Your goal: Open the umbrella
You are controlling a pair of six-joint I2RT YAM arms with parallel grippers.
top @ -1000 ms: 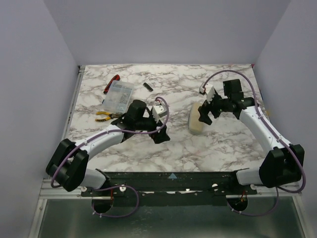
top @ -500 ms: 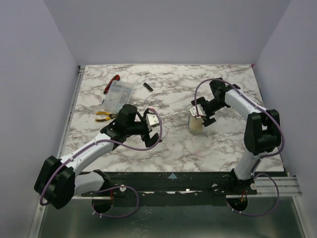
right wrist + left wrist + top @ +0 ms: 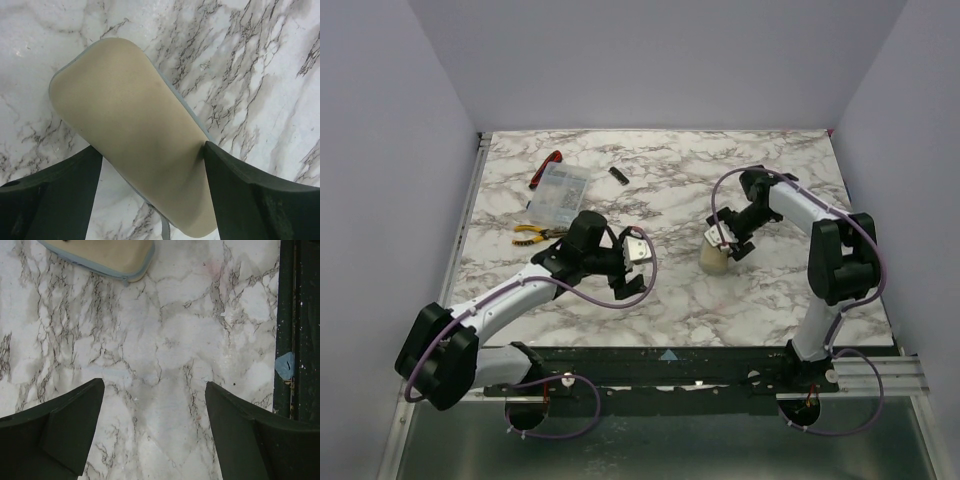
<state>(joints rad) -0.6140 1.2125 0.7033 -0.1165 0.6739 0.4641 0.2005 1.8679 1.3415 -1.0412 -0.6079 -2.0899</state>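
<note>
The umbrella (image 3: 713, 257) lies folded on the marble table, a cream bundle with a pale blue edge, right of centre. My right gripper (image 3: 728, 240) has come down over it. In the right wrist view the umbrella (image 3: 135, 125) runs between the jaws of my right gripper (image 3: 150, 145). The right finger (image 3: 235, 190) dents its fabric and the left finger (image 3: 60, 195) meets its edge at the tip. My left gripper (image 3: 632, 278) hovers open over bare marble to the umbrella's left. Seen from the left wrist, the left gripper (image 3: 155, 385) holds nothing, and a corner of the umbrella (image 3: 110, 255) shows ahead.
At the back left lie a clear plastic box (image 3: 560, 190), yellow-handled pliers (image 3: 530, 233), a red-handled tool (image 3: 545, 170) and a small black stick-like object (image 3: 617, 175). The black front rail (image 3: 295, 340) borders the table near my left gripper.
My right arm has folded inward and lowered its gripper over the umbrella, with the jaws narrowing onto it. My left arm drew back, then shifted slightly right toward the umbrella.
</note>
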